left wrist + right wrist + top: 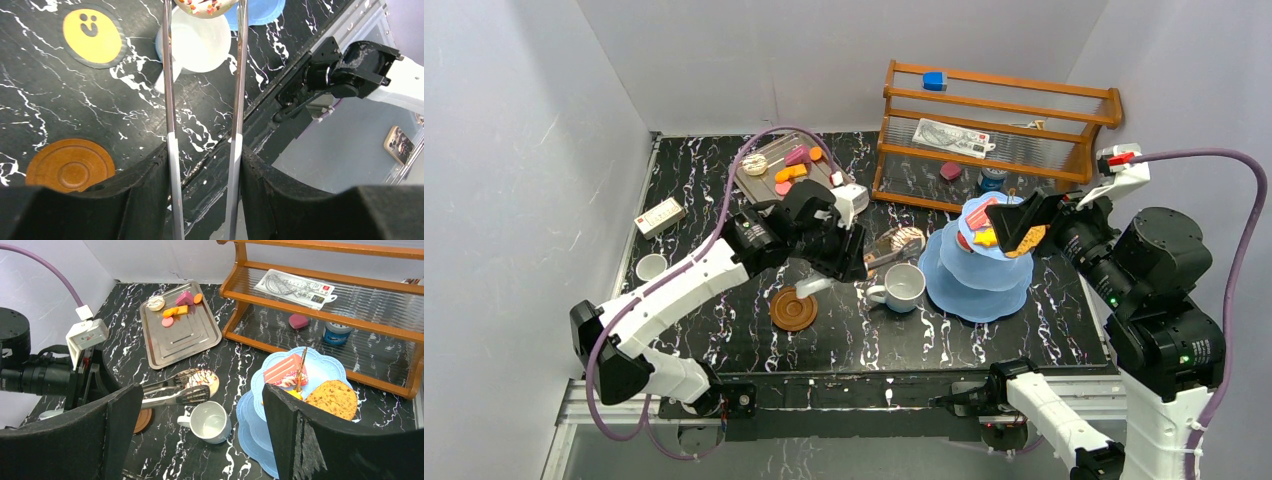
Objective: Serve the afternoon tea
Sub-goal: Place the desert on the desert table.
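My left gripper (839, 245) is shut on metal tongs (879, 255), whose two arms run between its fingers (168, 100). The tongs' tips grip a white-iced donut (205, 378) held over the white mug (904, 287), just left of the light-blue three-tier stand (979, 285). A pink cake (282, 371) and a cookie (331, 399) lie on the stand's top tier. My right gripper (1024, 222) is open and empty, above that tier. A brown saucer (793, 309) lies left of the mug. More pastries (175, 311) lie on the silver tray (764, 185).
A wooden rack (999, 110) stands at the back right, behind the stand. A small mug (651, 267) and a white box (660, 216) sit at the left edge. A yellow smiley disc (92, 30) lies on the table under the left arm.
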Robot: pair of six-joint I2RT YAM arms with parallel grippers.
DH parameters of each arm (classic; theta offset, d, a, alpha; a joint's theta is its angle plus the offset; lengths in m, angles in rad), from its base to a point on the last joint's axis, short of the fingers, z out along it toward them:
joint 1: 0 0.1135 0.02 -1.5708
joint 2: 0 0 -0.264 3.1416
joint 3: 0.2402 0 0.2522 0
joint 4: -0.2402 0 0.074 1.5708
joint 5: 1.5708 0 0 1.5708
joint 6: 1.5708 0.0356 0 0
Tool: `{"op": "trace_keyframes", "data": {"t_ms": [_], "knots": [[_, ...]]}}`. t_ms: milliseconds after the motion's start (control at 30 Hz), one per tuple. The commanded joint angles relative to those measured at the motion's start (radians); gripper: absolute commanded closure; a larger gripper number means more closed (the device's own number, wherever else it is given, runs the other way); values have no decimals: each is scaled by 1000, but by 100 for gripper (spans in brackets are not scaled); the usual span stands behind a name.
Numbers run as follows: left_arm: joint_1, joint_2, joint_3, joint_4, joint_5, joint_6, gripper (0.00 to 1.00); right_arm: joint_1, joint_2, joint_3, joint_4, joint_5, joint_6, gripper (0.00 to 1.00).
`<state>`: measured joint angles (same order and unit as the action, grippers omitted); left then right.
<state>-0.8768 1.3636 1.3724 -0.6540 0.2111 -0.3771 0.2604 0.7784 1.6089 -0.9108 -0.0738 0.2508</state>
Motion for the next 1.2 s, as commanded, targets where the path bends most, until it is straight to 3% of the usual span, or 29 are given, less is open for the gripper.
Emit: {"op": "trace_keyframes", "data": {"t_ms": [0, 333, 1167], "knots": [[-80, -9, 32, 12, -31, -32, 66, -1, -3, 37, 26, 11, -12, 1], [-221, 96, 111, 55, -73, -39, 66, 0, -17, 32, 30, 0, 9, 1], [-296, 371, 312, 172, -70, 0, 66, -1, -36, 11, 57, -24, 30, 1]]}}
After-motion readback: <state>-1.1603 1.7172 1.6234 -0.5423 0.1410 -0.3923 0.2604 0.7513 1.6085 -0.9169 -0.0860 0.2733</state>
